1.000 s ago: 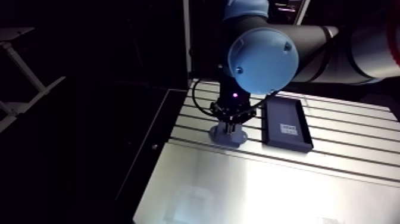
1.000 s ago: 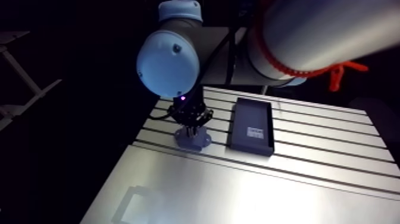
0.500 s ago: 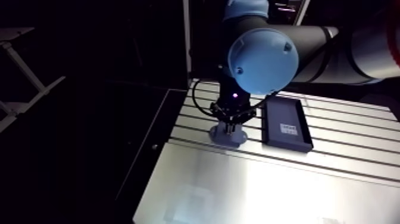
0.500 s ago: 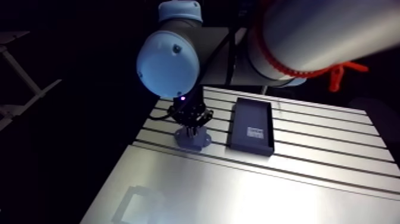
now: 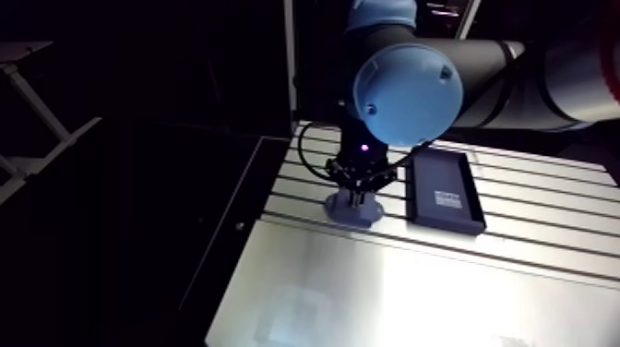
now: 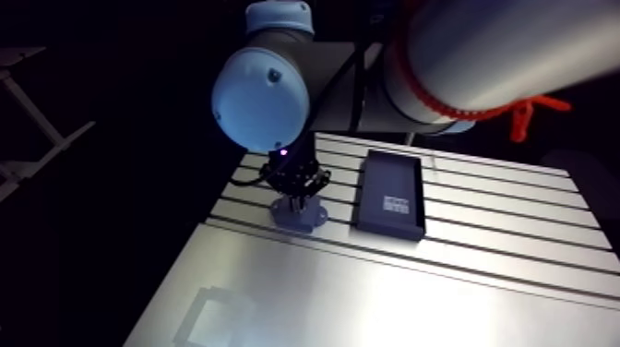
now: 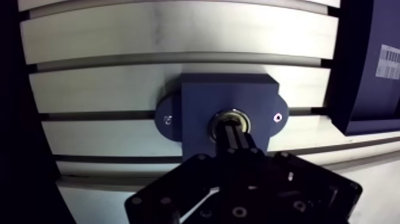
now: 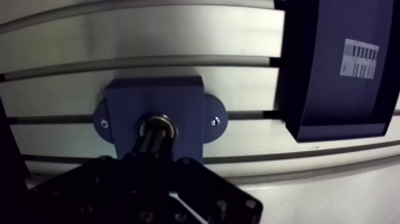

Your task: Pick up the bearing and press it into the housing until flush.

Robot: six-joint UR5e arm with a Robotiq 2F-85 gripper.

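Jaws drawn together meet the bearing (image 8: 166,123) in the blue housing (image 8: 178,98), beside a dark tray (image 8: 318,77).

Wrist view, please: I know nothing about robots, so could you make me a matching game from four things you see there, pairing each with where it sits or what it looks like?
Things:
1. bearing
2. housing
3. tray
4. tool

Descriptions:
A. dark, carries a white barcode label, lies beside the housing
B. metal ring seated in the round bore
C. blue block with two screw ears, resting on the slotted table
D. fingers shut together, tips down on the ring

Pairs: 1-B, 2-C, 3-A, 4-D
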